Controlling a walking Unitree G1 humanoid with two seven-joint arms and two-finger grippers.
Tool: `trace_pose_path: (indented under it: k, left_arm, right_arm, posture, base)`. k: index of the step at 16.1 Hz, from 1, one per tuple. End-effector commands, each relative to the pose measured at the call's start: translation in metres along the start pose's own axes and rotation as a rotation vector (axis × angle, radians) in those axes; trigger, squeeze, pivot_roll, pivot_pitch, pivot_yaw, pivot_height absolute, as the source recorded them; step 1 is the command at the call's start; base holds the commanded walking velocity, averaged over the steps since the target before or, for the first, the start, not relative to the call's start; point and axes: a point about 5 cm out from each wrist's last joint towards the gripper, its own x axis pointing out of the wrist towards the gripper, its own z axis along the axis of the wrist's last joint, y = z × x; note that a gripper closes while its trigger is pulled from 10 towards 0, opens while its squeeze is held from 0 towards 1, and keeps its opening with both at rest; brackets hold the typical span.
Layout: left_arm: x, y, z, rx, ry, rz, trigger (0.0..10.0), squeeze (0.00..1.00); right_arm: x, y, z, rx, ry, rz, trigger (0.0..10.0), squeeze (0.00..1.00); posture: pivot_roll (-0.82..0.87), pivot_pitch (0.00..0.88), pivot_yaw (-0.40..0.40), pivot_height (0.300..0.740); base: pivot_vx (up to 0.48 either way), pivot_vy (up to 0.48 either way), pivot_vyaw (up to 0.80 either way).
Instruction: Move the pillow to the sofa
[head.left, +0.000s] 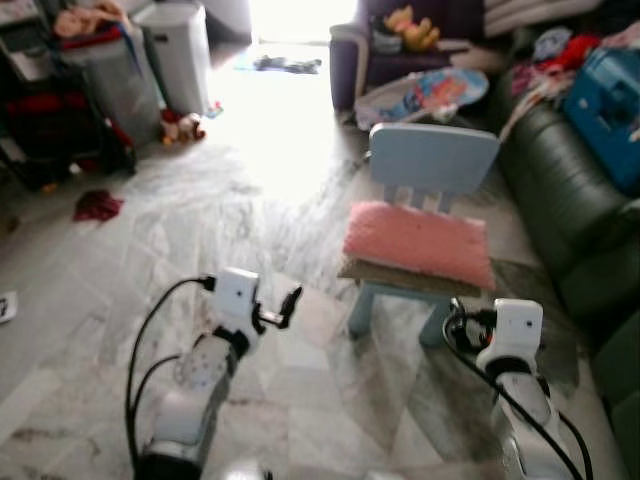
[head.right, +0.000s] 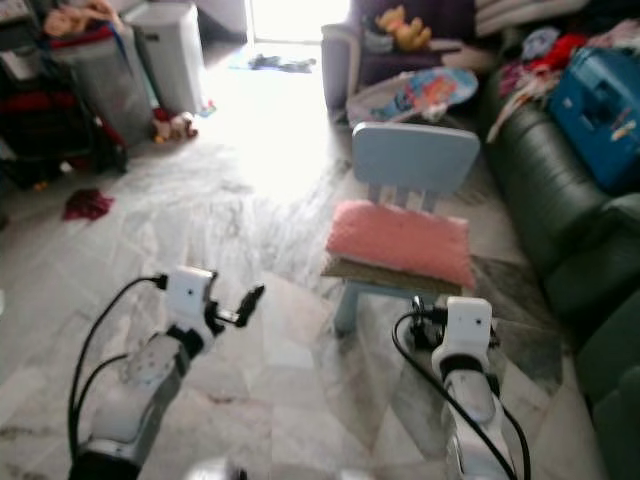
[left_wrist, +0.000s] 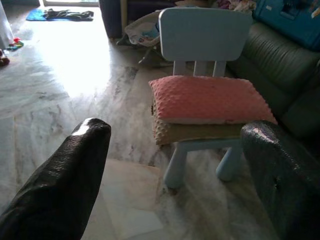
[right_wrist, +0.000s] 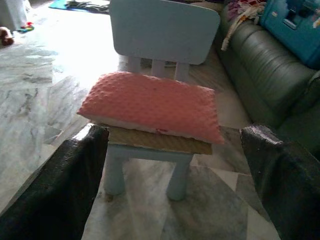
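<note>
- Right wrist view has the clearest look: the pink pillow (right_wrist: 152, 106) lies flat on the seat of a small pale-blue chair (right_wrist: 165, 31), on top of a thinner tan cushion (right_wrist: 160, 141), straight ahead between the two black fingers (right_wrist: 55, 190), which stand wide apart with nothing in them.
- From the head cameras the chair sits ahead of the robot and off to its right, so the right gripper (head.left: 458, 322) is clearly the nearer one, just short of the chair's front legs. The left gripper (head.left: 280, 310) is further off over bare marble floor (head.left: 120, 290), its fingers also spread and empty.
- The pillow's long axis runs side to side across the seat, roughly crosswise to the way the right arm points. So I'd guess both arms need to come in from the two short ends, or the right one pinches the front edge.
- The dark green sofa (head.left: 565, 190) is just beside the chair on the robot's right, so it looks like a short carry. A blue case (head.left: 612, 110) and some clothes are piled on it further back; the nearer cushions look free.
- Nothing's been grabbed yet; I'd call this the approach.
</note>
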Motion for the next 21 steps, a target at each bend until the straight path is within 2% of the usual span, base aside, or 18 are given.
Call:
trace_pose_path:
  k: [1,6,9,21]
  left_arm:
    - [-0.0014,0.0012,-0.0005,0.007,0.004,0.006,10.0,0.00]
    - [-0.0003,-0.0006,0.0010,-0.019,-0.017,0.016,10.0,0.00]
    - [-0.0005,0.0025,0.0015,-0.002,-0.011,0.031,10.0,0.00]
    - [0.0054,0.0062,0.0019,-0.002,-0.001,0.058,10.0,0.00]
  right_arm:
    - [0.0006,0.0004,0.0030,-0.004,-0.011,0.002,10.0,0.00]
    - [0.0002,-0.0002,0.0005,-0.010,0.001,0.007,10.0,0.00]
    - [0.0021,0.0019,0.0006,-0.018,0.001,0.014,10.0,0.00]
    - [0.0052,0.0005,0.0023,-0.026,-0.001,0.009,10.0,0.00]
  posture:
    - [-0.01,0.000,0.008,0.740]
    - [-0.01,0.000,-0.013,0.740]
    - [-0.01,0.000,-0.002,0.740]
    - [-0.03,0.000,0.000,0.740]
  base:
    - [0.000,0.000,0.00]
    - [0.000,0.000,0.00]
    - [0.000,0.000,0.00]
    - [0.000,-0.410,0.00]
